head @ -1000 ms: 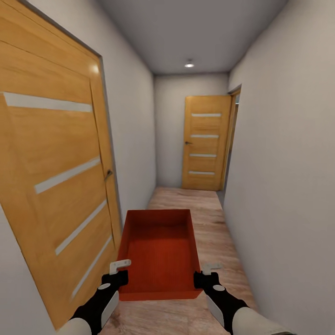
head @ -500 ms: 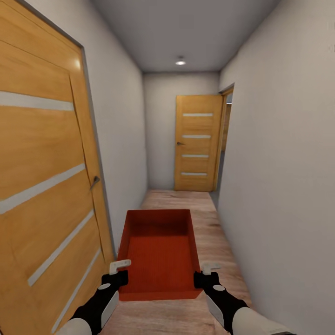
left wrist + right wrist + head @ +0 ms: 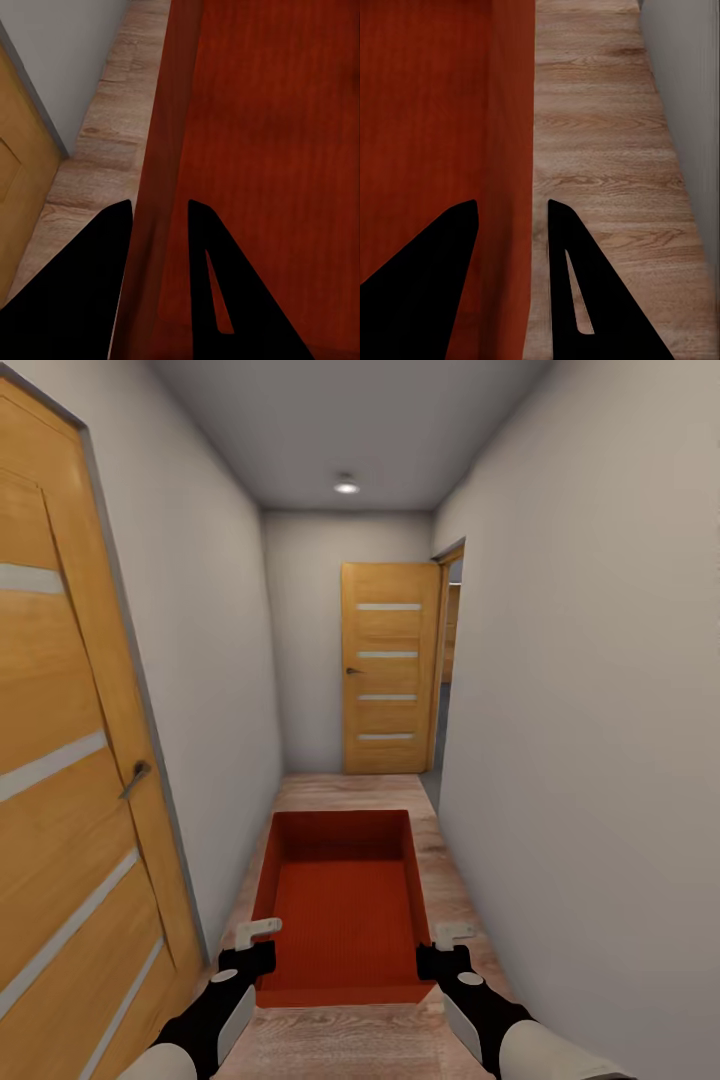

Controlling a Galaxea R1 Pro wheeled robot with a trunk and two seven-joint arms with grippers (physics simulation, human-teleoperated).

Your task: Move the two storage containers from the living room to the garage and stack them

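Note:
One orange-red open-topped storage container [image 3: 343, 900] is carried in front of me, held level above a light wood plank floor in a narrow hallway. My left gripper [image 3: 258, 940] is shut on its left wall [image 3: 161, 180], one finger inside and one outside. My right gripper [image 3: 442, 942] is shut on the right wall [image 3: 516, 150] the same way. The container is empty. The garage and the living room are out of view.
A closed wooden door [image 3: 70, 780] with a handle [image 3: 135, 780] lines the left wall close by. Another wooden door [image 3: 388, 668] stands at the hallway's far end, beside an opening [image 3: 448, 660] on the right. A pale wall [image 3: 600, 760] runs along the right.
The whole view has shifted: the left door has slid toward the left edge and the far door sits more to the left. The container and both grippers hold the same place in view.

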